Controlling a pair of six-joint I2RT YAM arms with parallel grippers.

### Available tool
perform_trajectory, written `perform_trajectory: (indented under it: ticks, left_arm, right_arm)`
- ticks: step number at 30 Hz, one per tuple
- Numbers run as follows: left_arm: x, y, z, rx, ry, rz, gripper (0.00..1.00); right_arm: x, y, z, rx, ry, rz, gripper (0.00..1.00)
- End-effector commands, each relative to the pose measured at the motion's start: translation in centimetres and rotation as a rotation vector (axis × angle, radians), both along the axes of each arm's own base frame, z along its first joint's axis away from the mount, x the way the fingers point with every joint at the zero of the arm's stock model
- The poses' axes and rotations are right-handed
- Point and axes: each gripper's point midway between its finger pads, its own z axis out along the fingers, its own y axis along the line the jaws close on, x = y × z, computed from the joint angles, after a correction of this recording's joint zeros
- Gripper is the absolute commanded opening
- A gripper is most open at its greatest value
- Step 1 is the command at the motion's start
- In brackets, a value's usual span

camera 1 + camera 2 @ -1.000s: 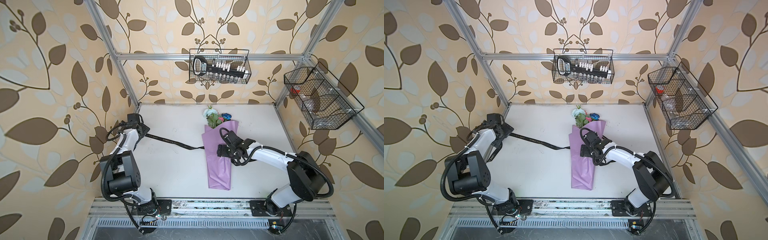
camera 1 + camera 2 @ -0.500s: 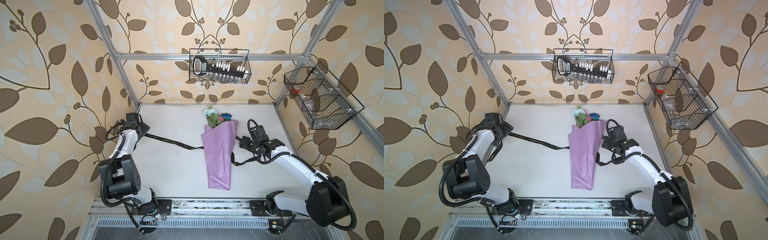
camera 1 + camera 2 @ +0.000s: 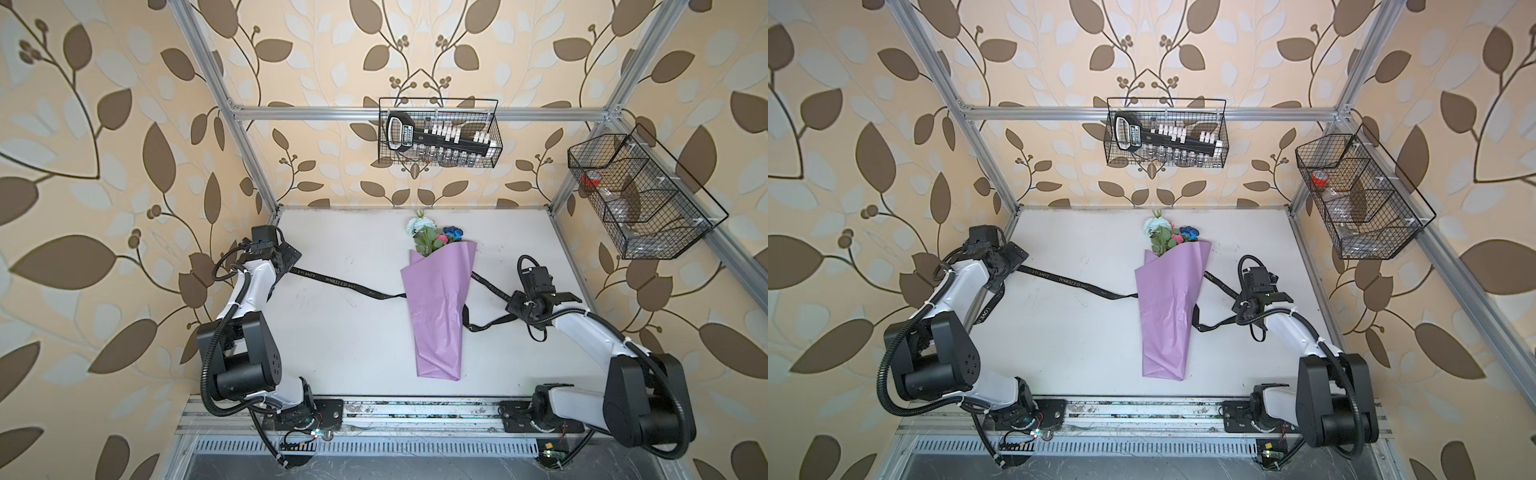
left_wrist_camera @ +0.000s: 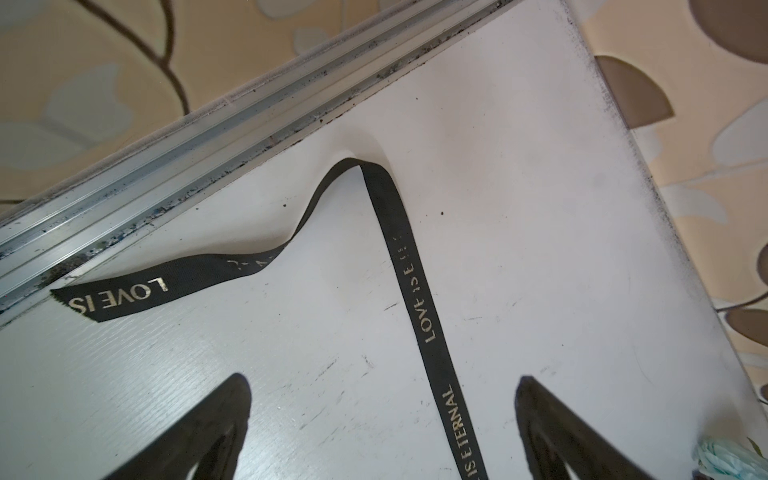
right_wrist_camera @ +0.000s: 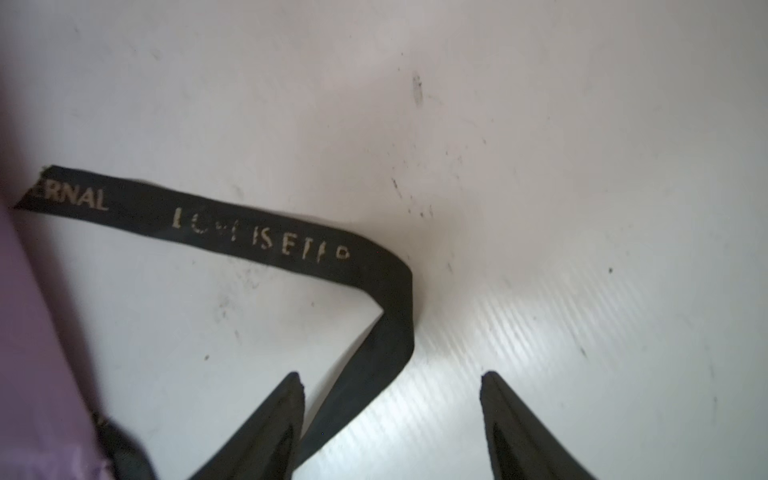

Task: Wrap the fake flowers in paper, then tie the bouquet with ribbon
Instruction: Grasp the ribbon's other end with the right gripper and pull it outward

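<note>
Bouquet [image 3: 440, 316] lies in lilac paper, blooms showing; left claw [image 4: 383, 379] and right claw [image 5: 391, 374] gape.

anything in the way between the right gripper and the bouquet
Only the ribbon: it lies on the table, running from the edge of the bouquet to between the open fingers of the right gripper. Nothing else shows in that gap.

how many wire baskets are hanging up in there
2. The back basket hangs from the rail along the far wall, near the middle. The side basket hangs on the right-hand side. No others show in any view.
</note>
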Motion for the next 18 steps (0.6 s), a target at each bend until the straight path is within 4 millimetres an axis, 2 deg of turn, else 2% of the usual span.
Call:
perform_trajectory:
  ticks: [1, 3, 10, 12, 16, 18]
  left_arm:
    - [-0.2, 0.5, 1.6, 0.03, -0.037, -0.005, 0.99]
    - [-0.2, 0.5, 1.6, 0.034, -0.038, -0.003, 0.99]
    - [-0.1, 0.5, 1.8, 0.031, -0.043, -0.002, 0.99]
    - [-0.2, 0.6, 1.9, 0.035, -0.04, 0.001, 0.99]
    - [-0.3, 0.8, 2.0, 0.046, -0.032, 0.004, 0.99]
    - [-0.3, 0.8, 2.1, 0.049, -0.031, 0.006, 0.99]
  right_arm:
    - [1.8, -0.7, 0.1, -0.019, -0.012, 0.029, 0.62]
    - [1.9, -0.5, -0.5, -0.011, 0.005, 0.038, 0.58]
    - [1.6, -1.3, -2.7, 0.003, 0.054, 0.024, 0.5]
    - [1.8, -1.9, -2.7, 0.015, 0.046, 0.003, 0.41]
    - [2.1, -4.3, -2.1, 0.009, 0.018, -0.057, 0.09]
    - [2.1, -5.5, -1.8, 0.011, 0.007, -0.089, 0.0]
